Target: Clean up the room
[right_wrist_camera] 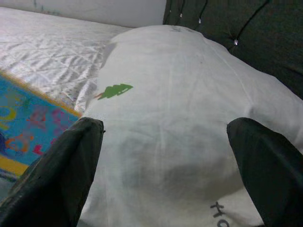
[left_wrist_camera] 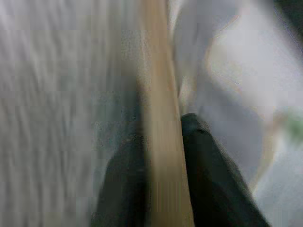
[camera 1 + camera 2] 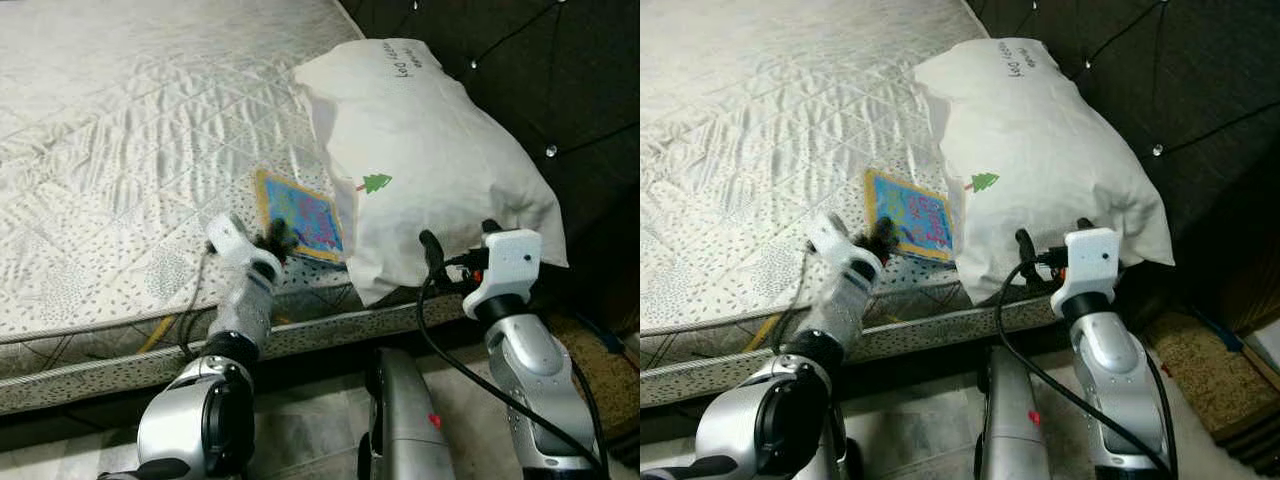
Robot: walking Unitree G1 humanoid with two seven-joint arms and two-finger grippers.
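Mattress [image 3: 120, 140], book [image 3: 300, 215] edge between left gripper [image 3: 277, 240] jaws

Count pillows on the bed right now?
1. The white pillow with a green tree print lies at the head end of the mattress, against the dark headboard, overlapping a colourful book. The right hand is open around its near end.

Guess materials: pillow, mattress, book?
Pillow: matte white woven cloth, soft creases, printed green tree. Mattress: quilted fabric with slight sheen, stitched diamond pattern. Book: likely card or stiff paper, flat, bright print, yellow border; the left tool is at its edge.
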